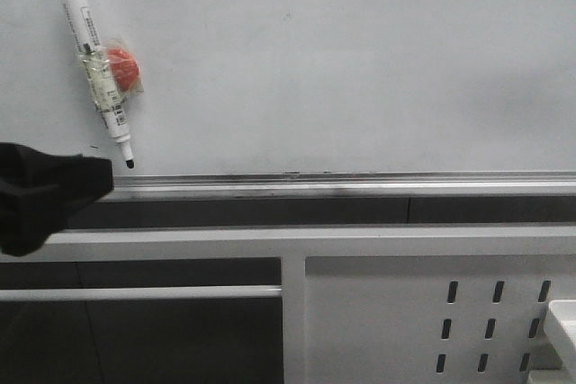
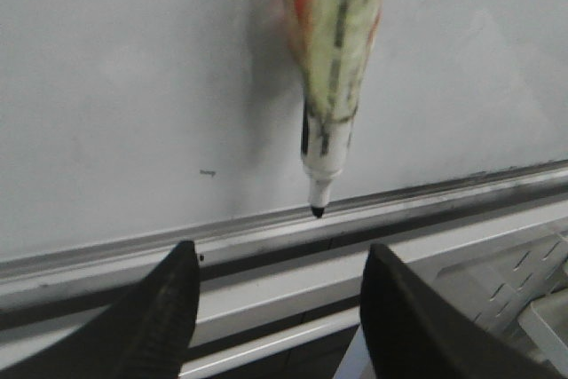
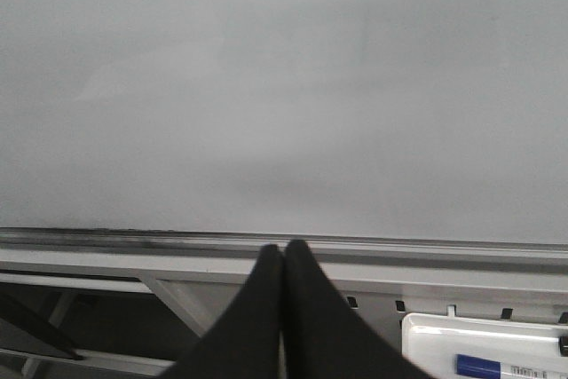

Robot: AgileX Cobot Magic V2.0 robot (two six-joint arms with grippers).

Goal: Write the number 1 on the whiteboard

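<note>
Beside the right gripper [image 3: 284, 259], pinched together, a white tray [image 3: 444, 335] holds what looks like a blue-capped marker [image 3: 484, 365]; the whiteboard [image 1: 360, 60] is unmarked, and the left gripper [image 2: 280, 286] is spread wide.

Front and wrist cameras, all facing the whiteboard [image 1: 360, 60] closely

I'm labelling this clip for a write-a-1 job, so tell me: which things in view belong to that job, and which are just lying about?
Belongs to the job:
- whiteboard, no stroke on it yet
- black-tipped marker stuck to the board
- left gripper, open below the marker

Just lying about:
- red magnet behind the marker
- perforated panel
- blue marker in a white tray
</note>
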